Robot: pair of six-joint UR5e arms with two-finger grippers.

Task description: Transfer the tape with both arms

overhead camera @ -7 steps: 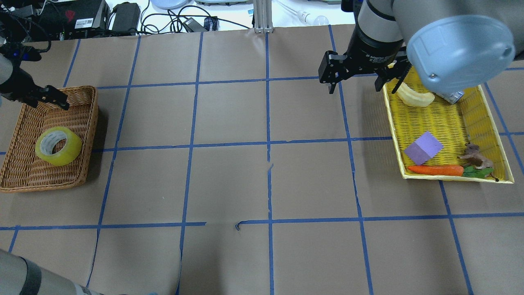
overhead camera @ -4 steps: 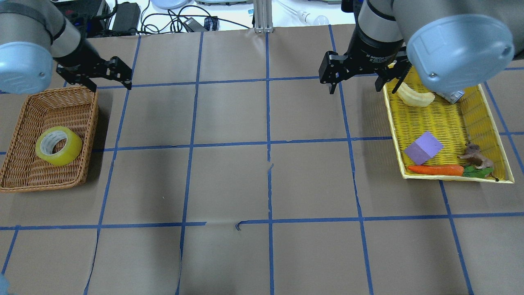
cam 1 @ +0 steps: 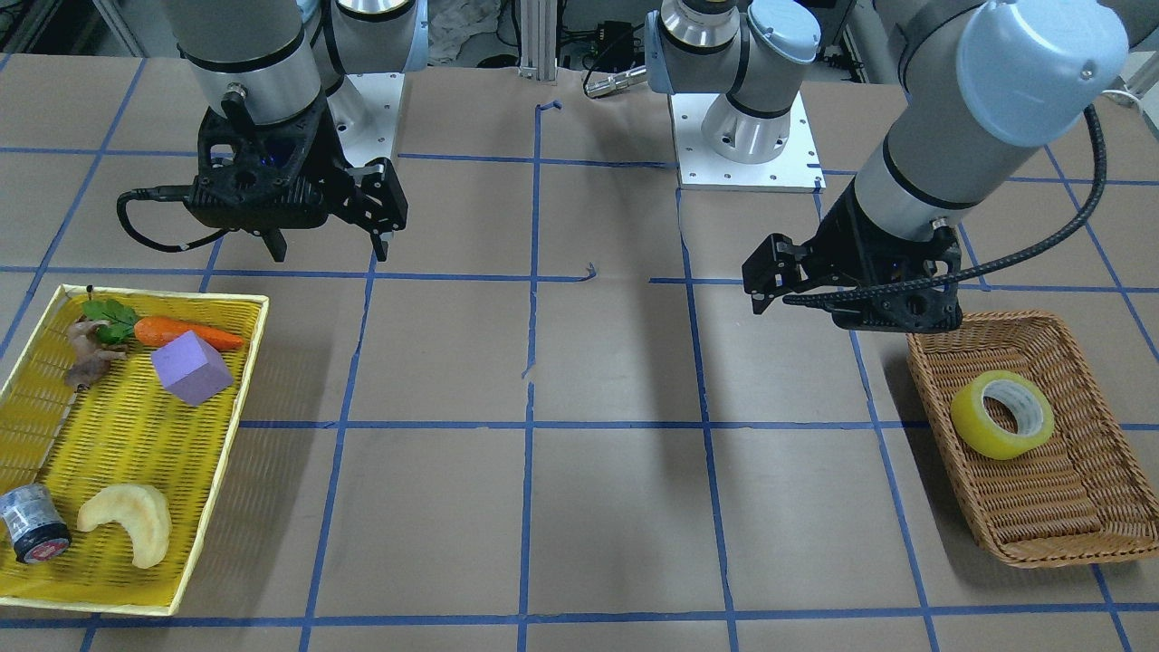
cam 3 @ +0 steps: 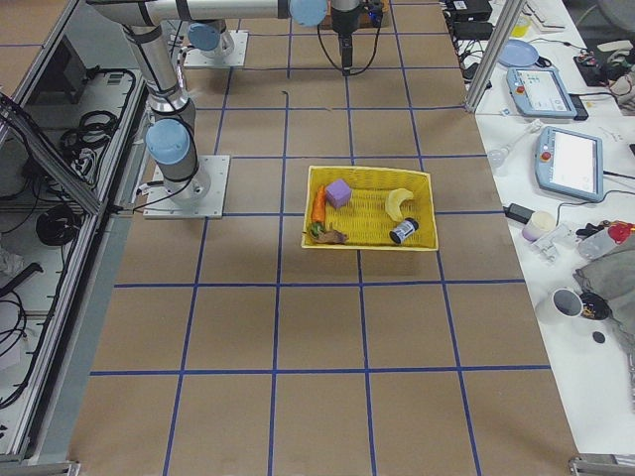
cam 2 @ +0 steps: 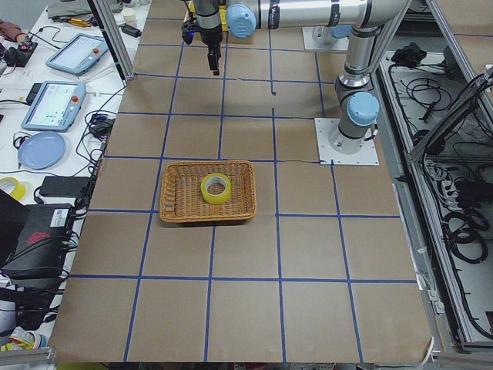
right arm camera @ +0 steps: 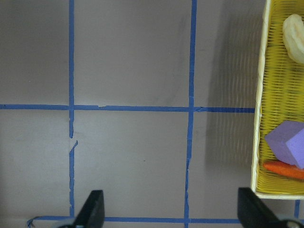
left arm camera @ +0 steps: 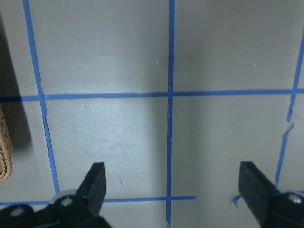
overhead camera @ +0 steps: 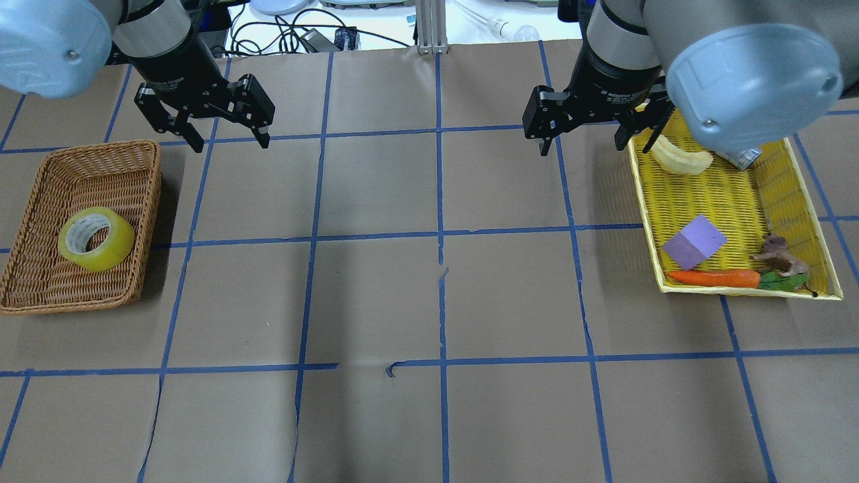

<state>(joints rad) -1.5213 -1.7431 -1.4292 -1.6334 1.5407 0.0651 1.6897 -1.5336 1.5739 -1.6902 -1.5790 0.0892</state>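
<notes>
The yellow tape roll (overhead camera: 96,239) lies in a wicker basket (overhead camera: 150,208) at the table's left; it also shows in the front view (cam 1: 1002,414) and the left side view (cam 2: 215,188). My left gripper (overhead camera: 231,144) is open and empty, hanging above bare table behind and to the right of the basket. Its wrist view shows its open fingers (left arm camera: 95,180) over blue grid lines, with the basket's edge at the far left. My right gripper (overhead camera: 581,146) is open and empty, just left of the yellow tray (overhead camera: 643,201).
The yellow tray holds a pale crescent pastry (overhead camera: 681,159), a purple block (overhead camera: 694,242), a carrot (overhead camera: 715,278), a small brown figure (overhead camera: 778,258) and a grey-black cylinder (cam 1: 32,525). Cables and devices lie beyond the table's far edge (overhead camera: 282,33).
My left arm has swung from the far left, past the basket's back rim, to the right and now hangs over bare table. The right arm and the tape have not moved.
</notes>
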